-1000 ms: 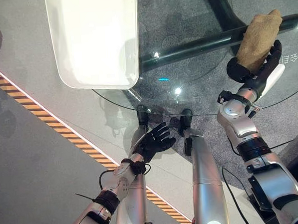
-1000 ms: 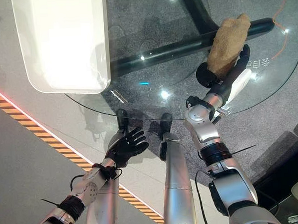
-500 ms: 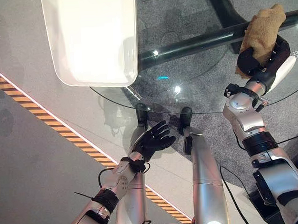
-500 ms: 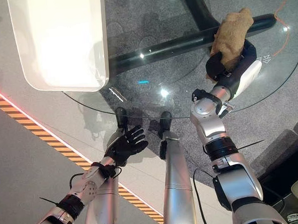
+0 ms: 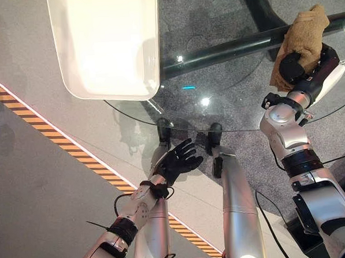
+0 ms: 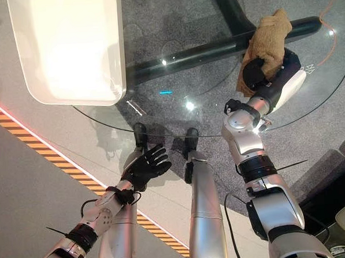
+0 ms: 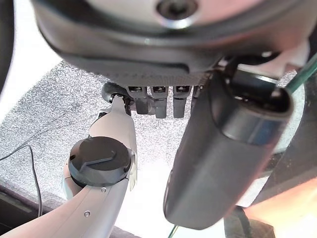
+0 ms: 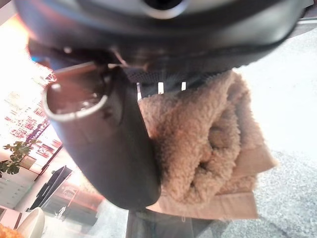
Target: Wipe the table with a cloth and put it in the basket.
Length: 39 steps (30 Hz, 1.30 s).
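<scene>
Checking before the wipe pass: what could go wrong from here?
1. The right hand holds the brown cloth bunched, with loose folds hanging out; a wipe may cover little glass or shed the cloth.
2. The white basket sits far across the glass table, a long carry.

The basket sits on the tabletop at its left — the cloth lies at the far right, well apart, under the right hand.

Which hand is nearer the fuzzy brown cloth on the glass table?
Right. The right hand is curled round the fuzzy brown cloth; the left hand hangs open below the table's near edge.
</scene>
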{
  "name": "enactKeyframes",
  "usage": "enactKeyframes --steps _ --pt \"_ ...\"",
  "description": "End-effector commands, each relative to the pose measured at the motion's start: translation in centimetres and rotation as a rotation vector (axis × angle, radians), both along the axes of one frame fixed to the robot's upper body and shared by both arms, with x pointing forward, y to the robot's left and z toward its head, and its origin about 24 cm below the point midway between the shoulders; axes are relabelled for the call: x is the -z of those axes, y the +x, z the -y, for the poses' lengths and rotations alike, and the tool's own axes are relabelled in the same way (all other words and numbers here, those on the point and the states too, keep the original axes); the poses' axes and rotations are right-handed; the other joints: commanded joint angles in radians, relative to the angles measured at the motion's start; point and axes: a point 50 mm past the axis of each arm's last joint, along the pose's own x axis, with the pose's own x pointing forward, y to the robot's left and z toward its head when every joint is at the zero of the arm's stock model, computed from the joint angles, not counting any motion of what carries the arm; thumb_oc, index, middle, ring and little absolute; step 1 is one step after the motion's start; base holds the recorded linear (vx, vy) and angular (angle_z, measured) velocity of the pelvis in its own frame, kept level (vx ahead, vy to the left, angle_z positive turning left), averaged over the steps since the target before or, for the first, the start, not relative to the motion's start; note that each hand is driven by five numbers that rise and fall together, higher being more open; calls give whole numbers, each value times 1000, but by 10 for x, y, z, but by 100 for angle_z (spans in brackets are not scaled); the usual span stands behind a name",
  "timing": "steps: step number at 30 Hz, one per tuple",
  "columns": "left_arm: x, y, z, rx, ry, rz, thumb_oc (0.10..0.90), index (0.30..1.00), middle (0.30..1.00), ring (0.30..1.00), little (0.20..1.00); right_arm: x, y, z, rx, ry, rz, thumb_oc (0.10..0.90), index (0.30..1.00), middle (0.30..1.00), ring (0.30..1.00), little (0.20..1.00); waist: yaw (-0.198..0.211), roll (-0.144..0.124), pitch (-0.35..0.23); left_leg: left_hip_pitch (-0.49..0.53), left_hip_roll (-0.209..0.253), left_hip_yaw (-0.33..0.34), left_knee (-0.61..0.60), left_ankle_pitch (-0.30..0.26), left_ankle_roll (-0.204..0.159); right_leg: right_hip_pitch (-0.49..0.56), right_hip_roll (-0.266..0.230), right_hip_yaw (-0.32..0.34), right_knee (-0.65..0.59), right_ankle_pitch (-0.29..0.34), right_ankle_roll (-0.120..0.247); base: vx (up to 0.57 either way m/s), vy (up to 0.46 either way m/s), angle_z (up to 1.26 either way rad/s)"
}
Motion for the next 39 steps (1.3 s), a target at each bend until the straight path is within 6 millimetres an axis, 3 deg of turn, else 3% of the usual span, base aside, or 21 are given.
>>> enactKeyframes --steps 1,11,14,19,28,39 --pt "22 -31 25 98 -37 -91 800 900 900 900 900 4 -5 2 0 -11 21 100 300 300 300 200 16 35 -17 -36 -69 35 210 -148 85 21 75 15 -257 228 14 9 35 0" --pt "21 -31 22 80 -57 -92 800 900 900 900 900 -28 -4 6 -8 -35 129 100 300 300 300 200 23 41 -17 -31 -73 32 204 -151 89 24 74 14 -258 227 19 4 29 0" --pt "21 -30 23 85 -59 -93 800 900 900 900 900 -32 -1 1 -67 -70 117 100 300 300 300 200 26 43 -17 -30 -74 32 201 -150 88 24 72 12 -259 227 19 0 0 0" --pt "21 -30 23 86 -67 -85 800 900 900 900 900 -33 5 -23 -257 -195 60 100 300 300 300 200 30 46 -17 -32 -75 34 198 -147 88 19 70 7 -252 219 16 2 14 0" --pt "20 -29 25 90 -73 -76 800 900 900 900 900 -12 8 -62 -484 -370 -59 100 300 300 300 200 31 47 -17 -40 -73 36 194 -139 83 10 66 1 -245 210 15 0 2 0" --pt "23 -36 31 98 -73 -86 800 900 900 900 900 41 -4 -104 -718 -573 -223 100 300 300 300 200 34 47 -17 -15 -73 27 188 -159 76 32 64 -7 -238 181 26 14 4 -1"
